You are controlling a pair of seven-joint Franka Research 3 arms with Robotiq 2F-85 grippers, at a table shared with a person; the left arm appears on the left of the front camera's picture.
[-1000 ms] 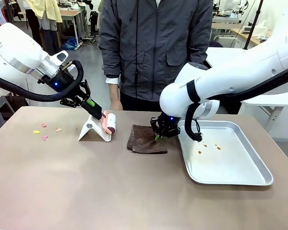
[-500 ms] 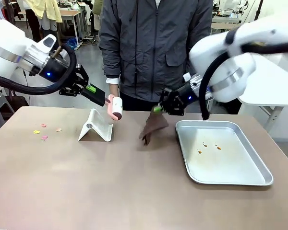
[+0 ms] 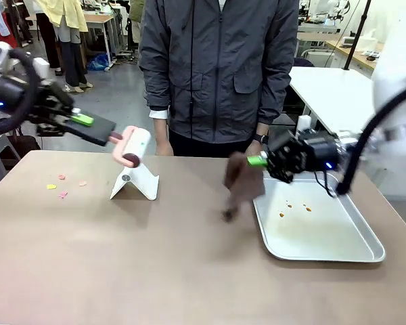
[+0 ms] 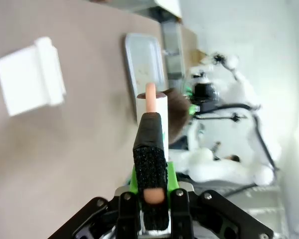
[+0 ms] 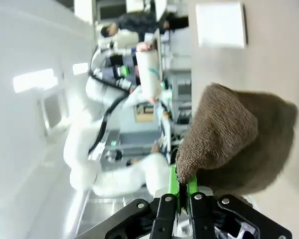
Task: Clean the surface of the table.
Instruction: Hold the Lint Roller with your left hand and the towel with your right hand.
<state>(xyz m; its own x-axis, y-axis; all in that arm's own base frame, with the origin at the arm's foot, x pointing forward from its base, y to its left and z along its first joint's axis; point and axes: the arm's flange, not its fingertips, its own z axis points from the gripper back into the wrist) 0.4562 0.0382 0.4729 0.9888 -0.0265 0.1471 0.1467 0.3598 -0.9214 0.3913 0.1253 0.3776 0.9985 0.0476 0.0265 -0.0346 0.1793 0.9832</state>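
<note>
My left gripper is shut on the black handle of a lint roller, held in the air above the back left of the brownish table. In the left wrist view the roller points away from that gripper. A brown cloth hangs limp over the table from my right gripper, which is shut on it just left of the tray. The right wrist view shows the cloth pinched between the green pads of the gripper.
A white folded stand sits on the table below the roller. Small coloured scraps lie at the far left. A silver tray with a few orange specks is at the right. A person stands at the far edge.
The left arm lifted the roller off its stand and drew it back to the left. The right arm picked the cloth up from the table and swung right toward the tray.
</note>
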